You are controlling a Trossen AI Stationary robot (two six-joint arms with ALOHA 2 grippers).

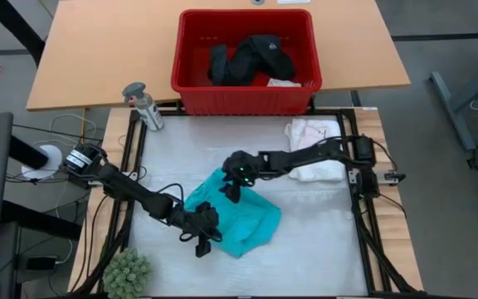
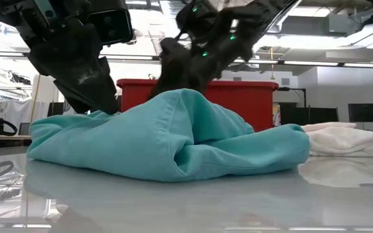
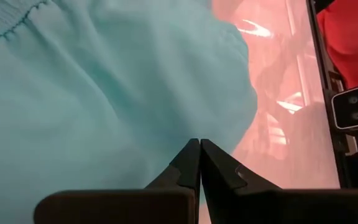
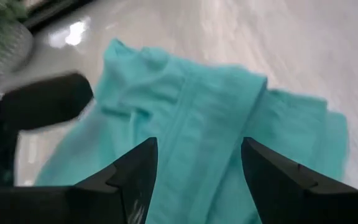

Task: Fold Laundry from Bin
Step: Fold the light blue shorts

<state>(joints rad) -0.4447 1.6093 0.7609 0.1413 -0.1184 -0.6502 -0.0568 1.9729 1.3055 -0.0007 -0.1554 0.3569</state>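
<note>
My right claw (image 4: 194,168) hangs with its two dark fingers spread wide apart, nothing between them, just above the crumpled turquoise cotton shirt (image 1: 237,218) on the pale glossy work mat (image 1: 322,241). In the high view that claw (image 1: 232,191) sits over the shirt's far edge, near the middle of the mat. My left claw (image 3: 199,158) has its fingers pressed tight together, tips meeting at the shirt's near edge; whether any cloth is pinched between them I cannot tell. From above, that left claw (image 1: 204,241) lies at the shirt's near-left corner. The shirt itself is bunched into a soft mound, one fold raised in the middle as the low view shows (image 2: 173,133).

Further out, a heap of white lacy and pale garments (image 1: 314,145) rests on the mat's far right side, beside my right arm. Beyond the mat, on the wooden table (image 1: 98,58), stands the red rectangular perforated plastic bin (image 1: 243,100), holding black clothing (image 1: 251,58) and a small pale piece (image 1: 285,82). A grey-capped spray bottle (image 1: 143,105) lies at the mat's far left corner, and a spiky green plant ball (image 1: 127,274) sits at the near left.
</note>
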